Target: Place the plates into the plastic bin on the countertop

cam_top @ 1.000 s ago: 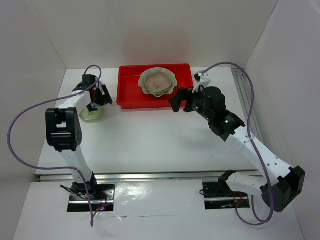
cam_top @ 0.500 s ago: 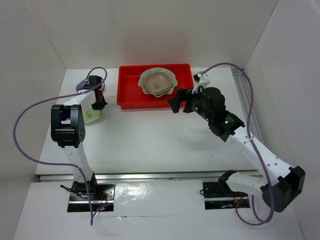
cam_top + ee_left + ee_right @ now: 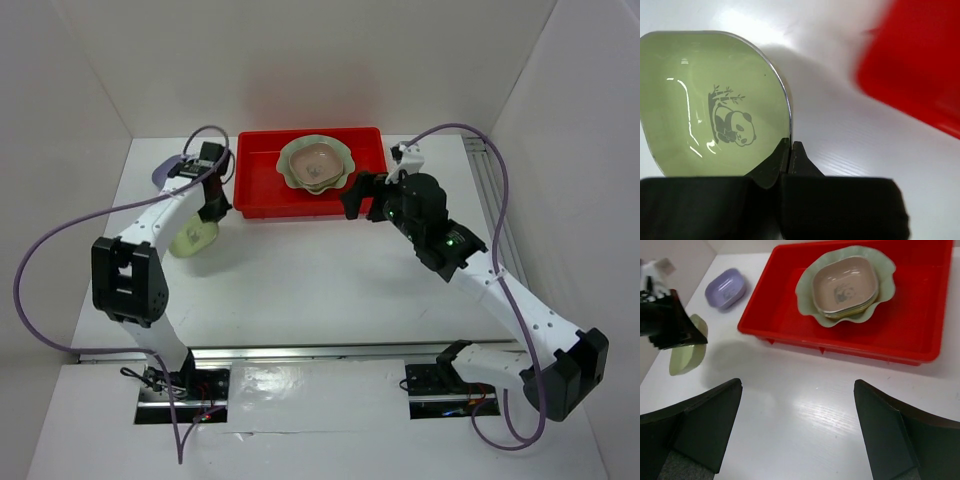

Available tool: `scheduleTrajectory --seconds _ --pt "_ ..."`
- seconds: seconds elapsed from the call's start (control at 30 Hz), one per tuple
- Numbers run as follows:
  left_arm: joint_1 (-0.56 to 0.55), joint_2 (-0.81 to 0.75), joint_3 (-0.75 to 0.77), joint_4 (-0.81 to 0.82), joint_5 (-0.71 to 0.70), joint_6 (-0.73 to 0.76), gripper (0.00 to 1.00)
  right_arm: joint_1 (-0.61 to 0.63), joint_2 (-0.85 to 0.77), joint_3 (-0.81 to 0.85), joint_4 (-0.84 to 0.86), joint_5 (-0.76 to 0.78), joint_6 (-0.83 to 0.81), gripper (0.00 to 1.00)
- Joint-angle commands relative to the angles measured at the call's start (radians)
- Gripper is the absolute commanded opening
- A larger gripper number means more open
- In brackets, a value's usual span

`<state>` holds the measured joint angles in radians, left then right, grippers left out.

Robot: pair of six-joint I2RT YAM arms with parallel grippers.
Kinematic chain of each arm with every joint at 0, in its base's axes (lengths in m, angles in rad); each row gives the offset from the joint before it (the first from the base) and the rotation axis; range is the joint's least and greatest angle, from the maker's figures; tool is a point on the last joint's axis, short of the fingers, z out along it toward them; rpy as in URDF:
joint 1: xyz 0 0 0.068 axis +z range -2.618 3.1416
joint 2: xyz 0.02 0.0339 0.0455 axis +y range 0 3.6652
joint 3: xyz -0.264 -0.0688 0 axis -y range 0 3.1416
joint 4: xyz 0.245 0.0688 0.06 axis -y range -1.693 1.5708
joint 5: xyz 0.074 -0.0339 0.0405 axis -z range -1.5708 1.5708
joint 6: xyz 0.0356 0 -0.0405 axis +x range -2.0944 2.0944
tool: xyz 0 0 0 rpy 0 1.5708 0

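On the white countertop [image 3: 320, 290], white walls [image 3: 300, 60] around, I count one red bin [image 3: 300, 211] top centre holding one scalloped plate [image 3: 885, 287] under a pink-topped stack [image 3: 844, 287], one lavender dish [image 3: 726, 288] upper left, one green dish [image 3: 705, 110] pinched in my left gripper [image 3: 790, 150], right gripper [image 3: 797, 415] gaping.
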<state>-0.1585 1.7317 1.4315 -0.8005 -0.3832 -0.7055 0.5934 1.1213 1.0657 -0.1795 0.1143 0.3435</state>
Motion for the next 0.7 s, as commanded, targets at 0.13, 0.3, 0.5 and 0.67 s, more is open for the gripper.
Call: scheduleTrajectory --seconds 0.13,0.3,0.5,0.67 --pt "-0.182 0.029 0.532 -0.081 0.058 0.096 0.00 0.006 -0.236 -0.047 0.091 0.231 0.092 1.00" --pt "-0.194 0.282 0.837 -0.057 0.262 0.149 0.00 0.006 -0.339 -0.036 0.057 0.265 0.144 1.00" --pt "-0.164 0.419 0.868 0.278 0.581 0.049 0.00 0.006 -0.407 -0.007 0.032 0.226 0.135 1.00" --pt "-0.154 0.471 0.704 0.614 0.737 -0.092 0.00 0.006 -0.379 0.017 -0.018 0.263 0.104 1.00"
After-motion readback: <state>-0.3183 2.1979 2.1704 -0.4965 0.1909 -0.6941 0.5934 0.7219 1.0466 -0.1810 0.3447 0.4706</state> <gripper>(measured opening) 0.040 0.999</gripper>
